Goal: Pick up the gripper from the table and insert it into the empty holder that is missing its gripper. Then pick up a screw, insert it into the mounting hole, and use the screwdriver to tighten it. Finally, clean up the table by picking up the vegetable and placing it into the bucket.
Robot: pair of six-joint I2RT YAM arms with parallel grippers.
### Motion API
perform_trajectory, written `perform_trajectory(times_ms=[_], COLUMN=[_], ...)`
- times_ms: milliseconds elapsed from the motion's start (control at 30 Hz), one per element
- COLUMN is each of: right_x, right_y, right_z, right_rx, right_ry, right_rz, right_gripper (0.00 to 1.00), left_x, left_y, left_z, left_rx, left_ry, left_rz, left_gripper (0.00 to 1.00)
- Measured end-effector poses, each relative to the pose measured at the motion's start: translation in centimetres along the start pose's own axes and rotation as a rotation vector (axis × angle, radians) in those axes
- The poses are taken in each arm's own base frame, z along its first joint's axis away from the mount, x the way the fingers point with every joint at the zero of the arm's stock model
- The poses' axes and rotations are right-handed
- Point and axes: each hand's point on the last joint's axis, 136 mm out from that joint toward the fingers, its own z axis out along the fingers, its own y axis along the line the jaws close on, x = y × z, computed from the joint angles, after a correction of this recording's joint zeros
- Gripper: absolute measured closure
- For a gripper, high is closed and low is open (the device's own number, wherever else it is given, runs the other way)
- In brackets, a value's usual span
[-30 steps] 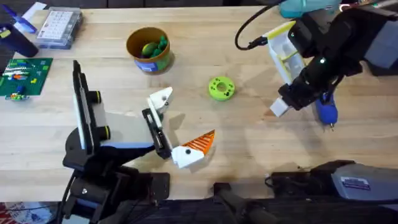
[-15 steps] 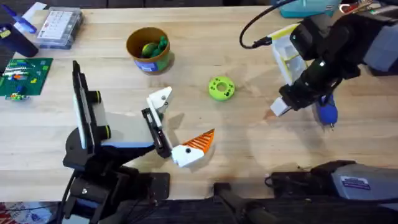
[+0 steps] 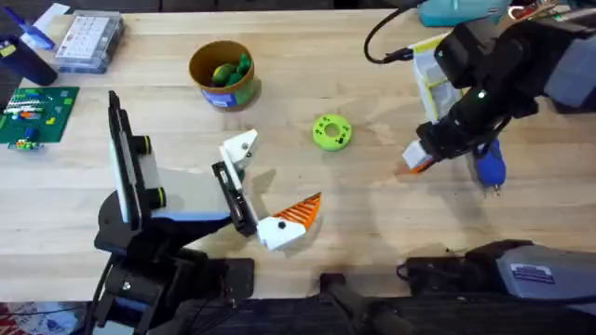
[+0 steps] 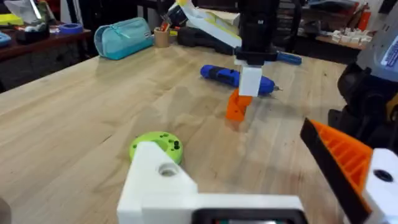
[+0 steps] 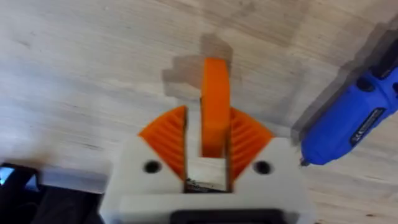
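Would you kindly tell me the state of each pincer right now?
Left pincer: open, holding nothing.
Right pincer: closed on the small orange gripper piece.

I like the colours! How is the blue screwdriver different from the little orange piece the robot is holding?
The screwdriver is blue all over with a thin metal tip; the little piece is orange all over. The screwdriver lies flat on the table; the piece hangs upright, pinched in the right hand. The screwdriver looks longer than the piece. Both sit on the right side of the table, close together.
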Motion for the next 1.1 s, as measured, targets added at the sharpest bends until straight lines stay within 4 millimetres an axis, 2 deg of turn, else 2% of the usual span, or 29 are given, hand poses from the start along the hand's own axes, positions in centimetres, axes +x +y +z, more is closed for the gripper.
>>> perform_trajectory(times_ms=[67, 200, 233, 533, 700, 800, 1000, 1100], right_x=[0.1, 0.0, 0.0, 0.0, 1.0, -0.1, -3.1, -4.1], right_y=[0.0, -0.1, -0.1, -0.1, 0.0, -0.1, -0.5, -0.6], right_z=[0.0, 0.0, 0.0, 0.0, -0.7, -2.6, -8.3, -10.0], right_rx=[0.0, 0.003, 0.003, 0.003, 0.0, 0.003, 0.011, 0.014], right_ry=[0.002, 0.001, 0.001, 0.002, 0.045, 0.008, -0.124, -0.175], right_rz=[0.005, 0.017, 0.016, 0.018, 0.017, 0.018, 0.021, 0.022], right_gripper=[0.647, 0.968, 0.987, 0.992, 0.992, 0.992, 0.992, 0.992], left_x=[0.0, 0.0, 0.0, 0.0, 0.0, 0.0, 0.0, 0.0], left_y=[0.0, 0.0, 0.0, 0.0, 0.0, 0.0, 0.0, 0.0], left_z=[0.0, 0.0, 0.0, 0.0, 0.0, 0.0, 0.0, 0.0], left_rx=[0.0, 0.0, 0.0, 0.0, 0.0, 0.0, 0.0, 0.0], left_ry=[0.0, 0.0, 0.0, 0.0, 0.0, 0.0, 0.0, 0.0], left_rz=[0.0, 0.0, 0.0, 0.0, 0.0, 0.0, 0.0, 0.0], left_gripper=[0.006, 0.006, 0.006, 0.006, 0.006, 0.006, 0.006, 0.006])
